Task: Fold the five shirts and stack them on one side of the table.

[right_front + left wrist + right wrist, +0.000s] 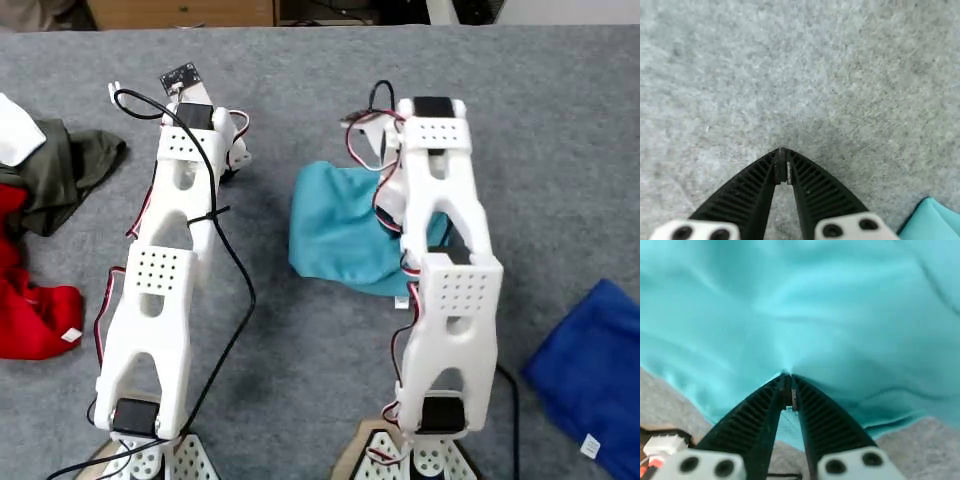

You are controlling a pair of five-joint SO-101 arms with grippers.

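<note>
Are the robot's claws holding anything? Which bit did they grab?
The right gripper is shut on the teal shirt, pinching a pucker of cloth inside its edge. The left gripper is shut over bare table, holding nothing.

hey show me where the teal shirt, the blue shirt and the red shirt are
teal shirt (335, 235), high view, on the middle of its uncovered cloth.
blue shirt (592, 368), high view, on the centre of its visible part.
red shirt (32, 318), high view, on its lower bunched part.
</note>
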